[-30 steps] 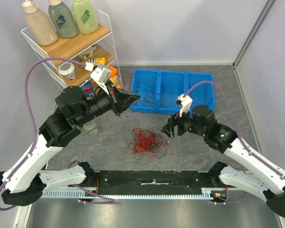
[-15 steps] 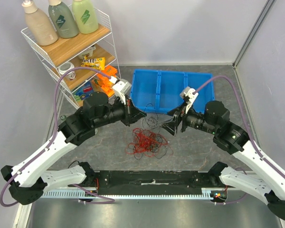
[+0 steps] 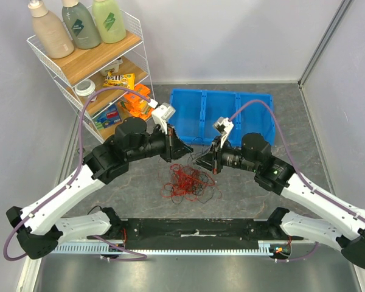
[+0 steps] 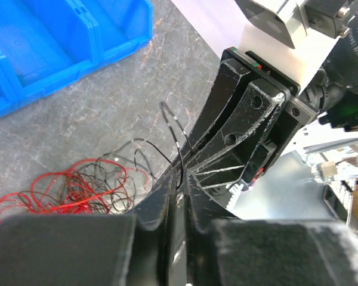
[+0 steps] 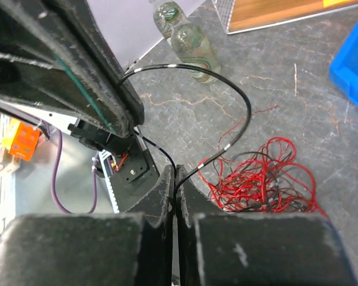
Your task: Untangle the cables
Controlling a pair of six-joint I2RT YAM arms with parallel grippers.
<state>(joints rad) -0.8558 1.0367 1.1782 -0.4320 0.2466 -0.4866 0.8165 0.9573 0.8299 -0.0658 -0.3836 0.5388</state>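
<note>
The cables lie as a loose red and black clump on the grey table between the arms. One black cable is lifted off it in a loop. My left gripper hovers high above the clump, and its jaws are shut on that black cable. My right gripper sits right beside it, tip to tip. In the right wrist view my right gripper is shut on the same black cable, with the clump lying below it.
A blue divided bin stands behind the grippers. A wire shelf with bottles and small packets is at the back left. A clear bottle stands on the table near the shelf. A black rail runs along the near edge.
My left arm came down toward the clump, bringing a black cable with it. My right gripper moved left to meet it and closed on that cable.
</note>
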